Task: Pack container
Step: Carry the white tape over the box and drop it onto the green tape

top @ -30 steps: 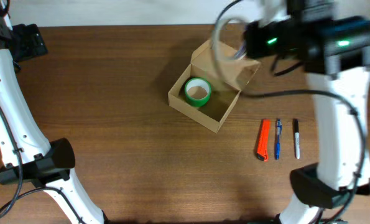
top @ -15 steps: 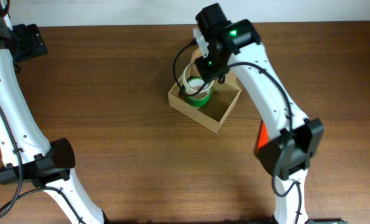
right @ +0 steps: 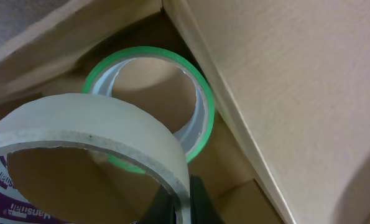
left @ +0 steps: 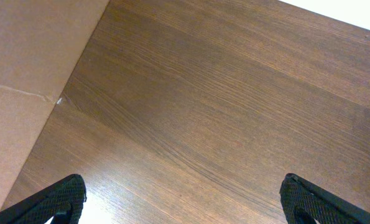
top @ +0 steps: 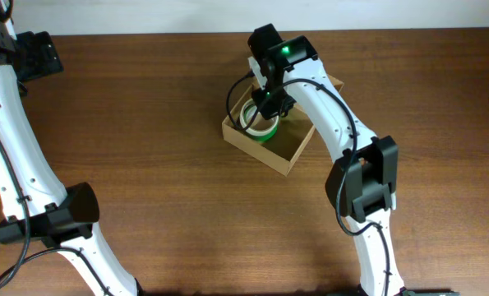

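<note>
— Right gripper point(top: 269, 100): what has it got?
— A cream roll point(right: 97, 118) of papery tape with a matte, slightly rough rim and purple print on the inner core. One dark finger point(right: 196, 202) presses the outside of the roll's wall, so the jaws are nearly together, clamped on that wall.
— Where is the roll?
— Over the box point(top: 296, 141), above a second roll point(right: 208, 124). That one is a glossy green ring with a white core, lying flat in a corner. Whether the two rolls touch I cannot tell.
— And the box?
— Plain tan cardboard, rectangular and open on top. Its smooth walls rise close around the green roll. It sits aslant on the far middle of the table point(left: 222, 112), under the right arm.
— Left gripper point(left: 185, 205)?
— Its black fingertips stand wide apart at the two lower corners of the wrist view, with only wood between them. It holds nothing and is well away from the box, at the table's far left.
— The surface?
— Dark brown wood with a fine, straight grain and a dull sheen. A pale wall point(top: 145, 16) runs along the far edge. The left wrist view also shows a flat tan panel point(left: 23, 93) with a faint crease beside the table.
</note>
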### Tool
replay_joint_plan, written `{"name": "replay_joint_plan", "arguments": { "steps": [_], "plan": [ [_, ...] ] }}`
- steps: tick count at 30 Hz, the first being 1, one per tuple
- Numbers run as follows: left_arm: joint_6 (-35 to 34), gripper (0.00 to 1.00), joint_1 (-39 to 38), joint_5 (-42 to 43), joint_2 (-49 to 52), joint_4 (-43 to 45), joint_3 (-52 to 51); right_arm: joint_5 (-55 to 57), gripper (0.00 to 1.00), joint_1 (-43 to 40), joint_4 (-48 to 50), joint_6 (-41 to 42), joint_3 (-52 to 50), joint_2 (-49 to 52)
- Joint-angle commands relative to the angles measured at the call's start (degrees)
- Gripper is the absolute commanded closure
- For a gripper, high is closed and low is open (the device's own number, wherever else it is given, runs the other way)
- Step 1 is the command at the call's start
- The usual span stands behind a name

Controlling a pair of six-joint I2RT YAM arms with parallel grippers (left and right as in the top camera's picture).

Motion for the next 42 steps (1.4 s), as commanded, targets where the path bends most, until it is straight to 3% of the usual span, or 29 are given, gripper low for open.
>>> {"name": "replay_joint_plan", "arguments": {
  "steps": [1,29,31,34,37,42],
  "plan": [
    [0.70,0.00,0.24,0.44,0.46,-0.02,-0.20,0.52,0.96,-0.02,0.98,0.26,-0.15,2.38],
    [0.68,0.00,0.24,0.44,0.46,-0.02,-0.20,4.13,0.92,-0.79,7.04,1.11,-0.15,5.07],
    [0.70,0.00,0.24,0.44,0.46,-0.02,-0.20,4.13,0.85,-0.85,6.91,1.11,-0.15,5.07],
    [0.68,0.00,0.24,0.44,0.46,-0.02,-0.20,4.13,0.52,-0.87,6.49,1.09,-0.13,5.07],
    [0.68,0.00,0.24,0.46,0.46,-0.02,-0.20,4.13,0.46,-0.81,5.55,1.09,-0.13,5.03],
    [0.68,0.00,0.24,0.44,0.46,-0.02,-0.20,4.13,0.46,-0.72,3.76,1.07,0.76,3.04]
  ]
}}
